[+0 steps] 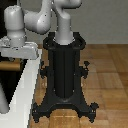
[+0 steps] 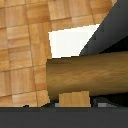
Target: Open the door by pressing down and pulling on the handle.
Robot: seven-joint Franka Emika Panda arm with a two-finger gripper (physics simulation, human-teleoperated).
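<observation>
Wooden parquet floor (image 2: 20, 45) lies below. Rigid handle (image 2: 85, 75) looks smooth; press near its free end. End effector (image 1: 20, 50): whether clenched or released, I cannot tell.

The setting is a bare simulated test room, not a furnished home or shop. A wooden parquet floor (image 1: 107, 75) surrounds the black ribbed robot pedestal (image 1: 65, 75), whose splayed feet rest directly on it. Behind the pedestal, the backdrop (image 1: 107, 20) is plain and light grey.
</observation>
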